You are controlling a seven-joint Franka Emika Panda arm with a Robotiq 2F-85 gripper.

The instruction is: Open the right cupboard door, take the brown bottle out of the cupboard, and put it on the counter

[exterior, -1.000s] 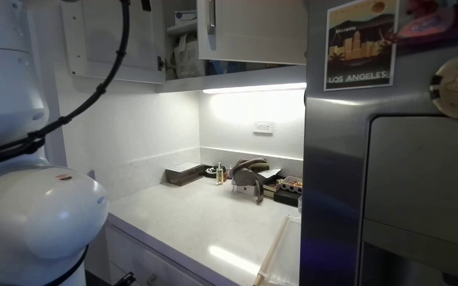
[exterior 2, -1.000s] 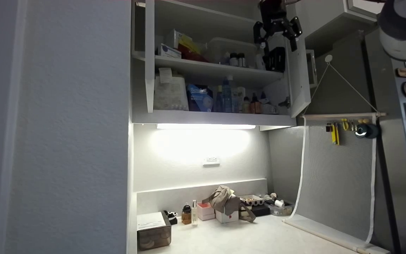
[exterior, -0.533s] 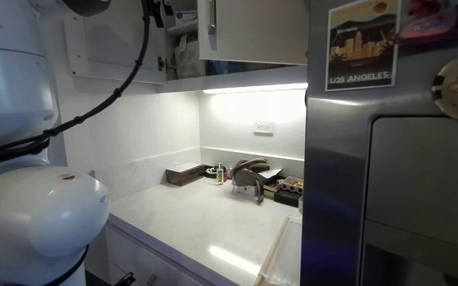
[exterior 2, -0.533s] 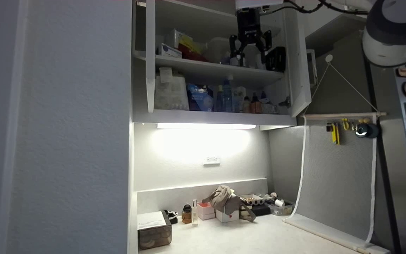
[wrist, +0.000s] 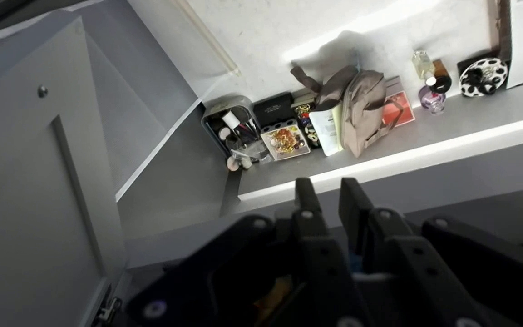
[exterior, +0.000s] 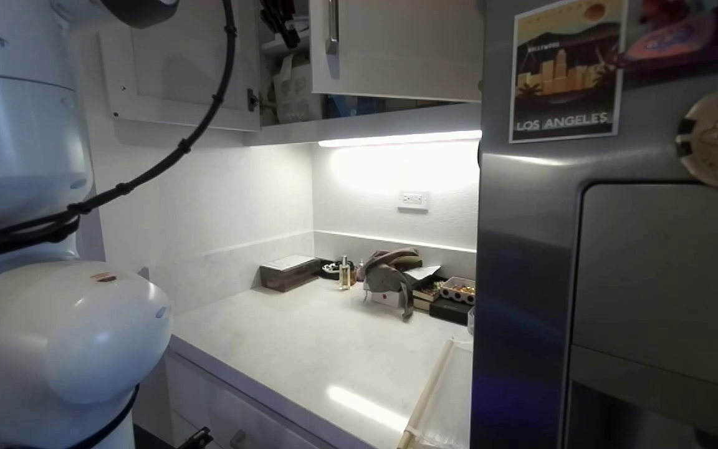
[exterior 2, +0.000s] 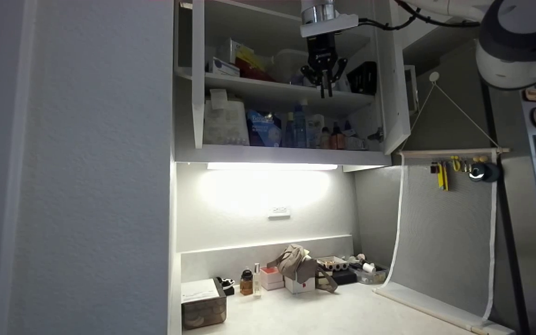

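Note:
The cupboard (exterior 2: 282,155) stands open, its shelves holding jars, packets and bottles. Its right cupboard door (exterior 2: 392,88) is swung out; the plain outer face of that right cupboard door (exterior: 402,53) faces the camera in an exterior view. A small brown bottle (exterior 2: 337,141) with a dark narrow top is on the lower shelf, toward the right. My gripper (exterior 2: 326,95) points down at the height of the middle shelf, above and slightly left of the bottle. In the wrist view the gripper (wrist: 326,184) has a narrow gap between its fingers, with nothing in it. Below lies the white counter (exterior: 309,330).
The left door (exterior 2: 197,74) also stands open. Along the counter's back are a lidded box (exterior 2: 204,304), small perfume bottles (exterior 2: 246,282), a grey-brown bag (exterior 2: 291,263) and trays. A mesh hanging (exterior 2: 445,223) and the fridge (exterior: 524,262) border the right.
Leftward in an exterior view, my gripper has travelled from beside the right door to the middle of the open cupboard, then slightly down. Its fingers have drawn from wide apart to a narrow gap.

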